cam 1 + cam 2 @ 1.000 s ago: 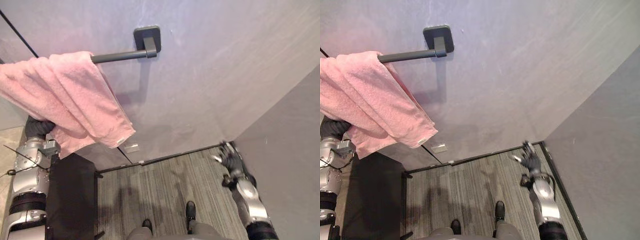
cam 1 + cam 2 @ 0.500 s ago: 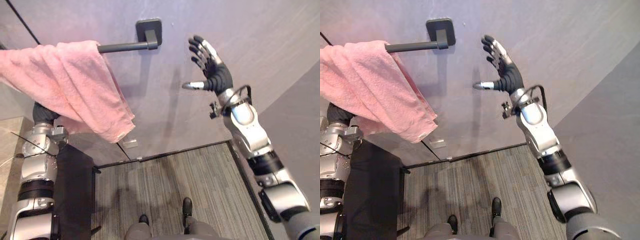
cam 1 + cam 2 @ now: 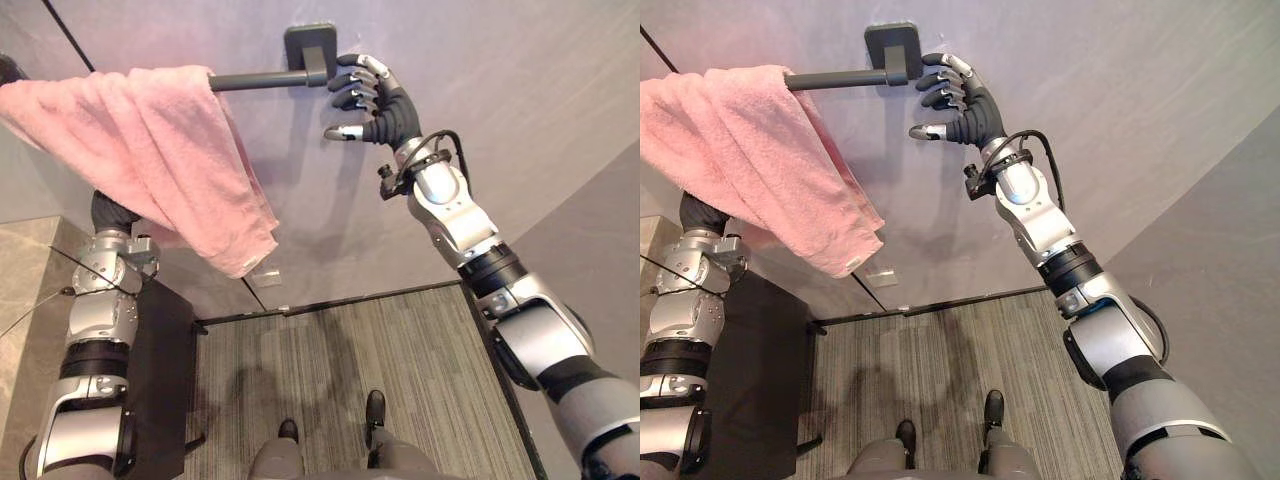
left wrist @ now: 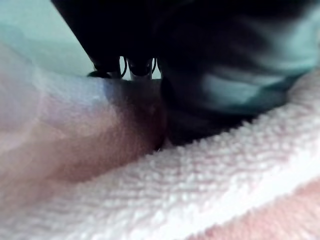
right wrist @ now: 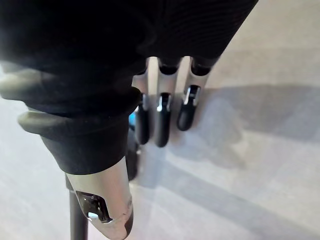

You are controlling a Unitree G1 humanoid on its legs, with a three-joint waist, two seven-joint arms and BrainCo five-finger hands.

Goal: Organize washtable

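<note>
The hanging of the towel is judged to be the step in hand. A pink terry towel (image 3: pixel 160 150) is draped over the dark towel bar (image 3: pixel 255 81), bunched and uneven, with its longest corner drooping on the side towards the bracket end. A short bare stretch of bar lies between the towel's edge and the square wall bracket (image 3: pixel 308 45).

The right hand (image 3: pixel 372 100) is held at that bracket end, close against the grey wall (image 3: pixel 500 120). Its fingers are loosely bent, its thumb is set apart, and nothing is grasped; whether the bar is touched cannot be told. The left hand (image 4: pixel 215 70) is buried under the towel, and the state of its fingers cannot be told.

For the next move, the towel's edge would probably need to be taken and drawn along the bar until the cloth is spread level. The towel is thick, looped and soft, and is expected to slide readily on the smooth, matt, slender rod.
</note>
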